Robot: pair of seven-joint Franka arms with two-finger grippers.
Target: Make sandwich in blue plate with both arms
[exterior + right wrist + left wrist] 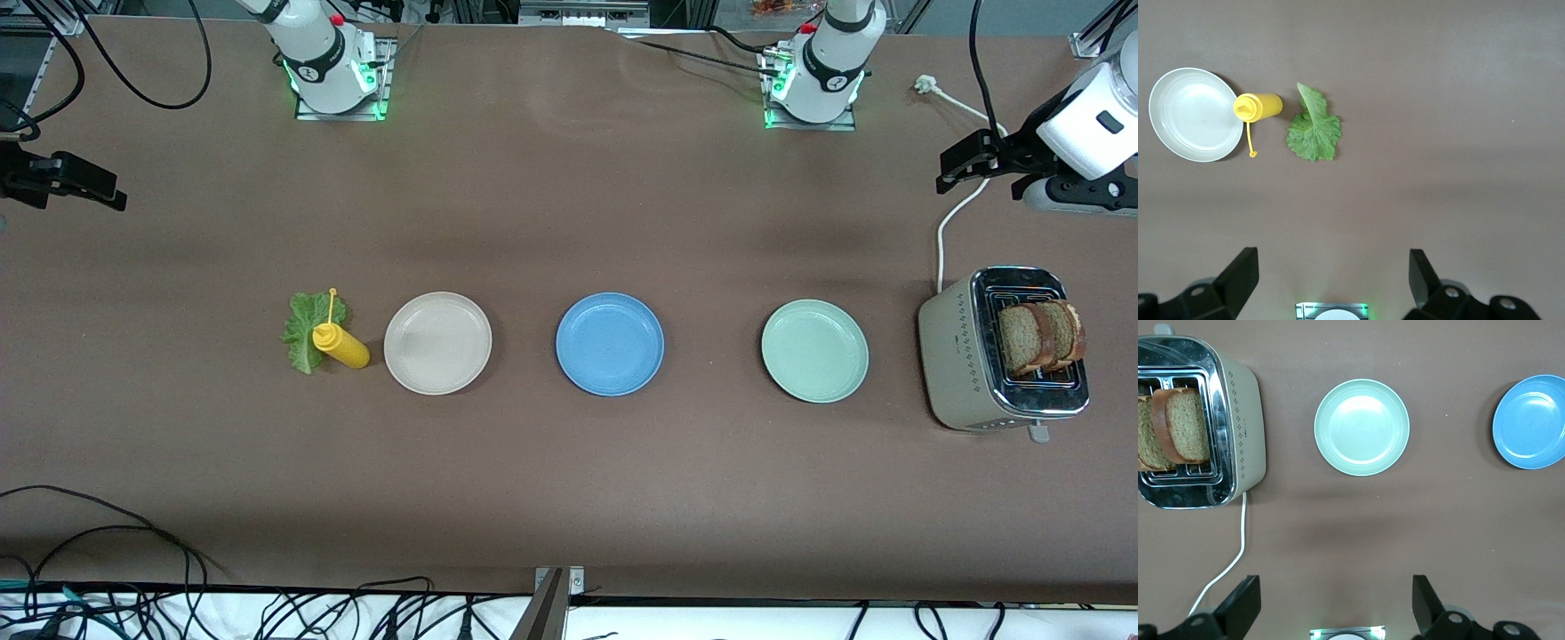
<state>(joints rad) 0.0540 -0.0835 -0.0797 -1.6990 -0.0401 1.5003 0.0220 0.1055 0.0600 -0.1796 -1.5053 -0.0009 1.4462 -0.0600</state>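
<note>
The blue plate (610,343) lies empty at the table's middle; it also shows in the left wrist view (1531,421). Two brown bread slices (1036,336) stand in the toaster (956,356) at the left arm's end, also seen in the left wrist view (1179,425). The green lettuce leaf (302,331) lies flat toward the right arm's end, partly covered by a yellow squeeze bottle (340,345); the right wrist view shows the leaf whole (1313,130). My left gripper (951,169) (1336,587) is open and empty, up over the toaster's cord. My right gripper (107,188) (1331,260) is open and empty, up over the right arm's end.
A beige-white plate (437,342) lies beside the bottle, toward the blue plate. A mint-green plate (814,350) lies between the blue plate and the toaster. The toaster's white cord (944,231) runs toward the left arm's base. Cables hang at the table's front edge.
</note>
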